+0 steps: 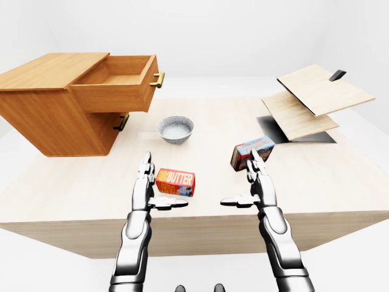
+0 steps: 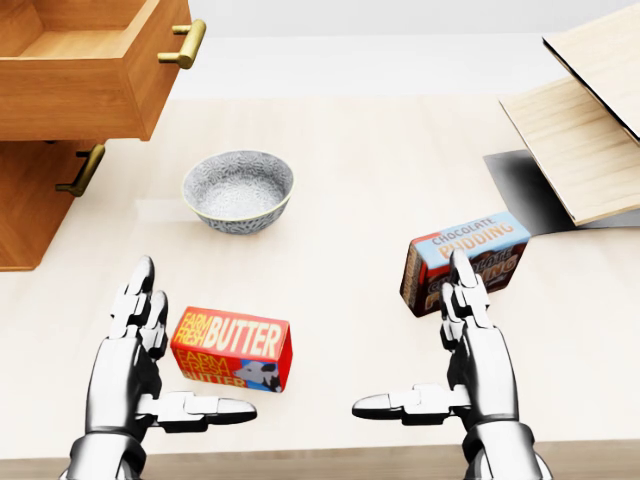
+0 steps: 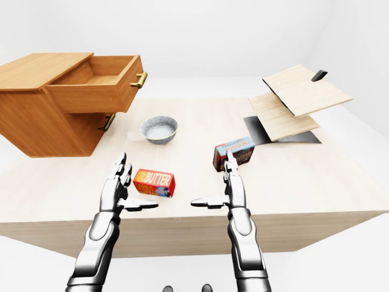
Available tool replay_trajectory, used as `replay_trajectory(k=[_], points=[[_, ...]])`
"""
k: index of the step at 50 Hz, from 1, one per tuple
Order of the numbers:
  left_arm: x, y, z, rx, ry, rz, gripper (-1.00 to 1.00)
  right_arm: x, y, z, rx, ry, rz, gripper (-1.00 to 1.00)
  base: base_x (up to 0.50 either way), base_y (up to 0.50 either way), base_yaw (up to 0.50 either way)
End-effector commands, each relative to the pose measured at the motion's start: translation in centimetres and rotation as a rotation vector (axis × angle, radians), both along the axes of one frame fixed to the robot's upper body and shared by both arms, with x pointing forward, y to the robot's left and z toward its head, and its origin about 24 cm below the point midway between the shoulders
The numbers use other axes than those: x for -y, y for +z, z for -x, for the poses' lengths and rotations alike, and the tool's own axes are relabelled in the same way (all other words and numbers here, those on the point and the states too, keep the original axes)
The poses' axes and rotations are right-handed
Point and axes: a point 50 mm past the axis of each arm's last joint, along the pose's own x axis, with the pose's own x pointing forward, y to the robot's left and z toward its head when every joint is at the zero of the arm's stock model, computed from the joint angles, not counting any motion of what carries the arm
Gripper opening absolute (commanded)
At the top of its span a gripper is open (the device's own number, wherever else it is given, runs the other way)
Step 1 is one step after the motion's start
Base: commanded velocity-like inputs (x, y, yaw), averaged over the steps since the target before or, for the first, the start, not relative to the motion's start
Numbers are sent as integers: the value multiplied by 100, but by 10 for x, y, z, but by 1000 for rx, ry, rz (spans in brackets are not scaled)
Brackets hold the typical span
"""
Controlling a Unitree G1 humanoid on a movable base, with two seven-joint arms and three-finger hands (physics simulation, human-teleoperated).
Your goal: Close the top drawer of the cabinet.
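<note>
A wooden cabinet (image 1: pixel 51 112) stands at the table's upper left. Its top drawer (image 1: pixel 118 82) is pulled far out and looks empty, with a brass handle (image 1: pixel 158 79) on its face. The lower drawer's handle (image 1: pixel 121 122) sits flush below. My left hand (image 2: pixel 150 350) hovers open low in the view, just left of a red butter box (image 2: pixel 232 348). Open as well, my right hand (image 2: pixel 445 345) sits just below a chocolate pudding box (image 2: pixel 465 258). Both hands are far from the drawer.
A grey patterned bowl (image 2: pixel 238 190) sits between the cabinet and my hands. Light wooden boards (image 1: pixel 316 97) hang tilted over a dark mat (image 1: pixel 292 129) at the upper right. The table's near edge (image 1: pixel 194 222) runs below my wrists.
</note>
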Motion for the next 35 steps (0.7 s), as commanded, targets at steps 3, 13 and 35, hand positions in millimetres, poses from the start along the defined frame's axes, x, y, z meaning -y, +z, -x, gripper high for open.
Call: replay_trajectory(k=[3,13,35], points=[[-8,1,-1,0,0,1,100,8,0,0,1,0,-2,100,0,0,0],[-9,0,-2,-7,5,10,100,10,1,-1,-1,-1,-6,100,0,0,0],[-12,110,-13,406,-19,30,100,1,118,9,462,81,-94,100,0,0,0]])
